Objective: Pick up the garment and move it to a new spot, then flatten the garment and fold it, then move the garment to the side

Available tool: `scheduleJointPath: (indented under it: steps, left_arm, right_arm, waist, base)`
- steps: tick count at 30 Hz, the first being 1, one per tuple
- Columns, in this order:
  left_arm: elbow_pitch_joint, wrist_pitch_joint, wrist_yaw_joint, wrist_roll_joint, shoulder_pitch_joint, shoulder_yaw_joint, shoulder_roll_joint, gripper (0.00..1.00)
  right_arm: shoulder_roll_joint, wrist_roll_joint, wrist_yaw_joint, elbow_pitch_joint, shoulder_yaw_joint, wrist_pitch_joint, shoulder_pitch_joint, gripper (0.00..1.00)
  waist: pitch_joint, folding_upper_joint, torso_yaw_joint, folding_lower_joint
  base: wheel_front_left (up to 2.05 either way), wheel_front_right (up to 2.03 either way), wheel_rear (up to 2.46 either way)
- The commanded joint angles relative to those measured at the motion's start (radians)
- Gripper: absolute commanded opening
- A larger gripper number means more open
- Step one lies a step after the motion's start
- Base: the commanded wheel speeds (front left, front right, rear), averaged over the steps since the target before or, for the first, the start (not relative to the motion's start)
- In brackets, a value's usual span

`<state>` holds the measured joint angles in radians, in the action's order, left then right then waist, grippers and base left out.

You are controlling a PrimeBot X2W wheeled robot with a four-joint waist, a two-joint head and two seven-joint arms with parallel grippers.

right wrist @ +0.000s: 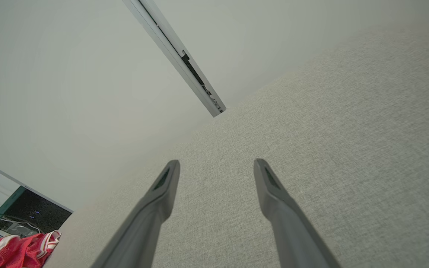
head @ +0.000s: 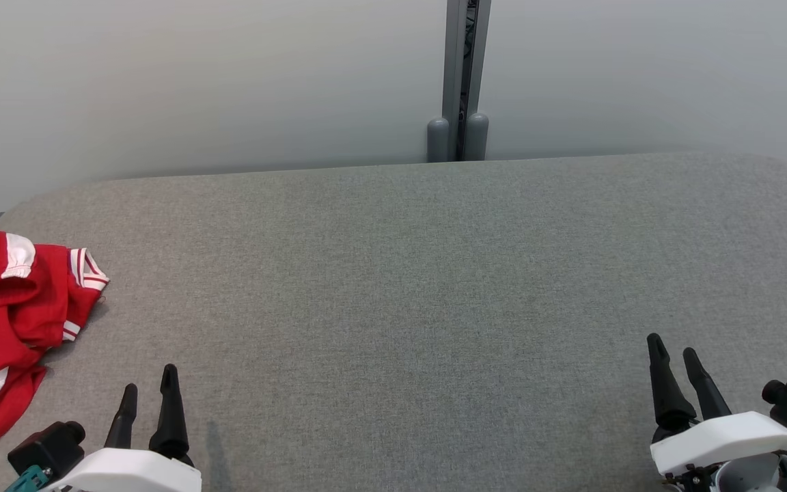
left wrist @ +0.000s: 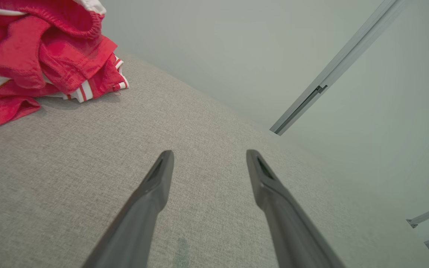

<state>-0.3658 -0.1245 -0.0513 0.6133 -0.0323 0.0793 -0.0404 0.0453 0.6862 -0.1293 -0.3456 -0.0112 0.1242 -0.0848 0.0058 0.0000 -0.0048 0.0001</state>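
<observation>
So, the red garment (head: 4,328) is bunched at the left edge of the tabletop (head: 393,273), the heap running roughly front-to-back with its striped cuff (head: 86,270) poking right. It lies just left of and beyond the left gripper (head: 150,378), which is clearly the nearer arm. That one and the right gripper (head: 671,345) are both spread wide, holding nothing.

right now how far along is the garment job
Nothing looks done: the red garment lies crumpled at the left edge of the table. Nothing is in hand: the left gripper and right gripper are open and empty. Picking up, moving, flattening, folding and setting aside all remain.
</observation>
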Motion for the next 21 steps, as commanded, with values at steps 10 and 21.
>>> scheduleJointPath:
  steps: [10, 21]
  left_arm:
    - [-0.011, -0.034, 0.016, -0.14, -0.001, -0.004, -0.008, 1.0]
    - [-0.016, -0.059, 0.028, -0.241, 0.005, -0.01, -0.01, 1.0]
  right_arm:
    - [0.009, -0.143, -0.001, -0.015, -0.01, 0.035, -0.022, 1.0]
    - [0.007, -0.25, -0.002, -0.021, -0.007, 0.06, -0.023, 1.0]
  waist:
    - [0.002, 0.0, 0.0, -0.0001]
    - [0.001, 0.0, -0.001, -0.0001]
  base:
    - [0.0, 0.0, 0.0]
    - [0.0, 0.0, 0.0]
